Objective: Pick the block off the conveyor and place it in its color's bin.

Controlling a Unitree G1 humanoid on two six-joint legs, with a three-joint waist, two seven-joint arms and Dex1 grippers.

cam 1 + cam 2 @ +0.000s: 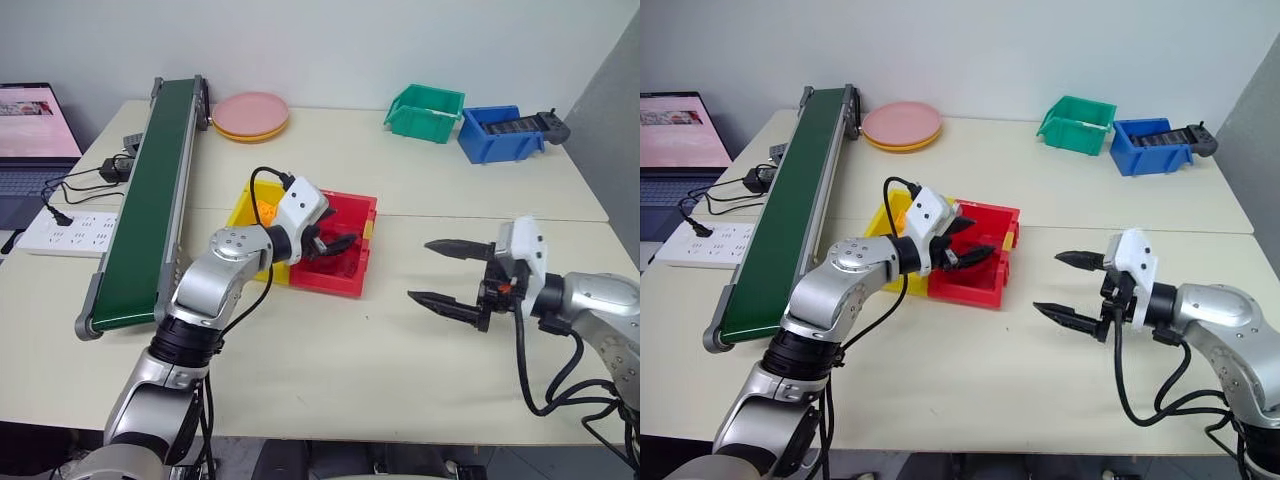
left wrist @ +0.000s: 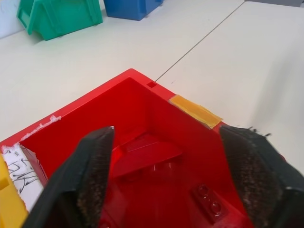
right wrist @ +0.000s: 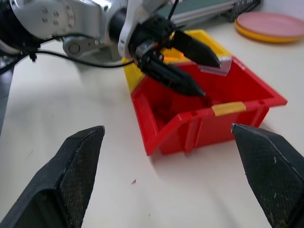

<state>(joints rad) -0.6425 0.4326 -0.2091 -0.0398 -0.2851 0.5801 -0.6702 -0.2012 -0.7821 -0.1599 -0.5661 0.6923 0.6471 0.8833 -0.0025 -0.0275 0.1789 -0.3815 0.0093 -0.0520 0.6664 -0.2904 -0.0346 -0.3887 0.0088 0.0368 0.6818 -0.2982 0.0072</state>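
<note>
Conveyor: left of red bin, belt bare. Yellow bin: touching red bin's left side. Your left end effector: over red bin, fingers spread, released. Block: lying inside red bin. Your right end effector: right of red bin, well apart, above worktop, fingers spread, nothing held.

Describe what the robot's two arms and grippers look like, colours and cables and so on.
Both arms are silver-grey metal with rounded joint housings and black ribbed collars. Each wrist carries a white block, and black cables loop off each arm. The left gripper and right gripper each have two black, tapered, pointed fingers with rough textured inner pads.
</note>
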